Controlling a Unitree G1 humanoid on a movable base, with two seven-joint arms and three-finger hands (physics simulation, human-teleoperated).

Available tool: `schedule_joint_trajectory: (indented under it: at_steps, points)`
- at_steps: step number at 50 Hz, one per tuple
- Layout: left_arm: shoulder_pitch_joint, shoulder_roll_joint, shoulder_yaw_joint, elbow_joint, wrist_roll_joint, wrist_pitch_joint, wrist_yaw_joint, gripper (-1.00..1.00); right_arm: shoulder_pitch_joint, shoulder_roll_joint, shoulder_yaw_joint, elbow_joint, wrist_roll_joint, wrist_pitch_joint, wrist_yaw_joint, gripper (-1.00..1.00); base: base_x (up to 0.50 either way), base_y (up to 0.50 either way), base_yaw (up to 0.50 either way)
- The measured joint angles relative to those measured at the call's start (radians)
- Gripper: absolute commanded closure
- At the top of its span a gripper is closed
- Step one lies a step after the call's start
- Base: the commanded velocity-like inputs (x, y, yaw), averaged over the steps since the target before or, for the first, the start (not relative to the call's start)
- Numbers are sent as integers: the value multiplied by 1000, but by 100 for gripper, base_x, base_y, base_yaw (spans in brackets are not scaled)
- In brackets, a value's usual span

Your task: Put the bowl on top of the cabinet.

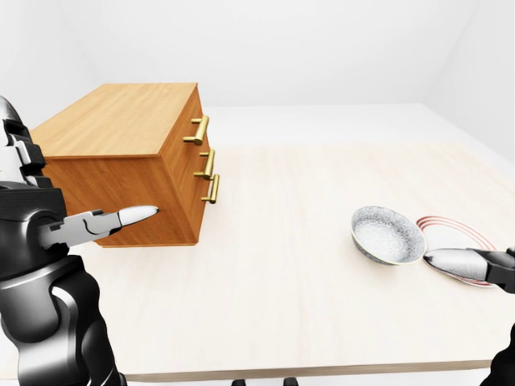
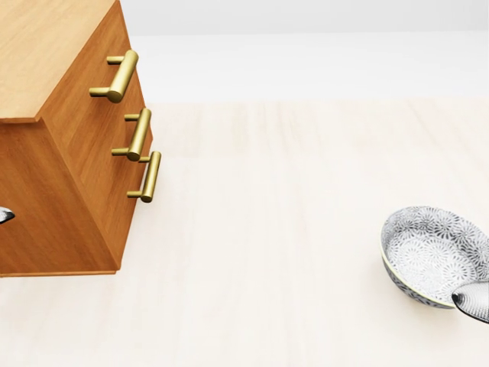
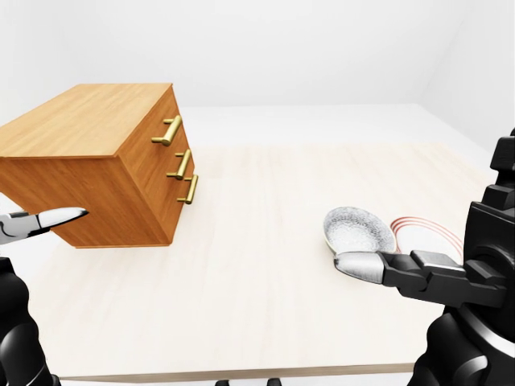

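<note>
A wooden cabinet [image 2: 65, 145] stands at left, a patterned bowl [image 2: 434, 251] well apart at the right edge.
</note>
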Motion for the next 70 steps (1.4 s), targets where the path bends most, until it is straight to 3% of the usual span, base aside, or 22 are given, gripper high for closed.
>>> schedule_joint_trajectory:
  at_steps: [52, 70]
  points:
    - [3, -3, -3, 6, 3, 0, 1, -100, 2, 2, 1, 2, -2, 0, 1, -100, 1, 22, 0]
    - [2, -3, -3, -1, 4, 0, 3, -100, 3, 2, 1, 11, -10, 0, 1, -100, 0, 1, 0]
